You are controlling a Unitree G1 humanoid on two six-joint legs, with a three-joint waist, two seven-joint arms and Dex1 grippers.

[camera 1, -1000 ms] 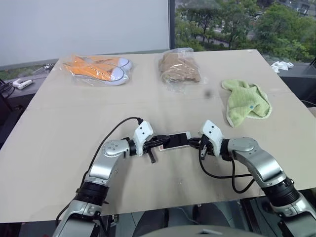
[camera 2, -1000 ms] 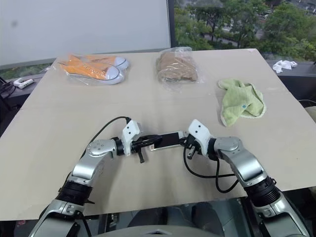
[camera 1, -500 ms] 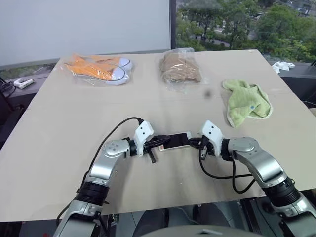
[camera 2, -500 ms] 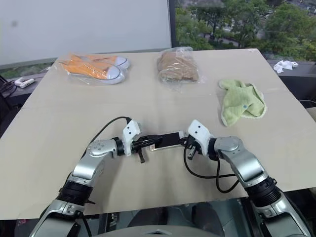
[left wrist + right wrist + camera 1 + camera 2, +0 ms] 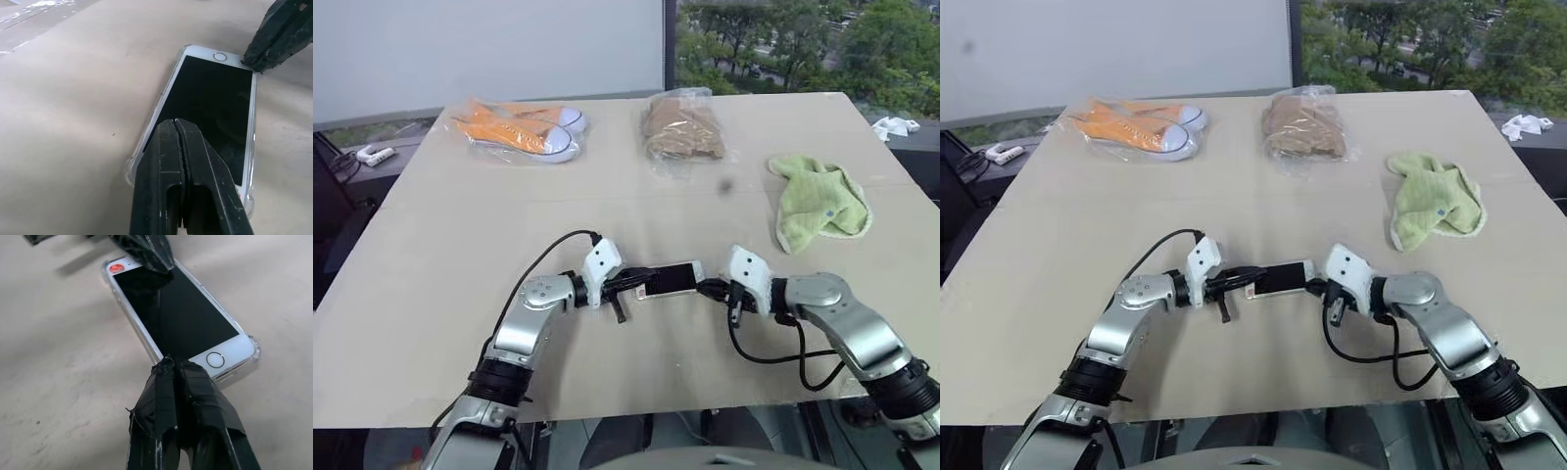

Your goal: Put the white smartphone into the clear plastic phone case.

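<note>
While both hands stay clenched empty, the white smartphone (image 5: 178, 316) sits face-up inside the clear plastic phone case (image 5: 250, 343) on the tabletop (image 5: 431, 255); left hand (image 5: 631, 284) at its 9 o'clock end, right hand (image 5: 710, 290) at 3 o'clock.

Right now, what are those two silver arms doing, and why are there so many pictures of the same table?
They belong to a robot. Two pictures come from cameras in its head, looking down over its arms at the table. The other two come from a small camera on each wrist, looking along that hand's black fingers.

The left hand and the right hand are both shut, one at each end of the phone. The phone lies flat on the table, already sitting in its clear case. Neither hand holds anything; the fingertips lie at the phone's ends, and I cannot tell if they press on it.

Farther back lie orange shoes in a bag, a bag with something brown inside, and a green cloth.
</note>
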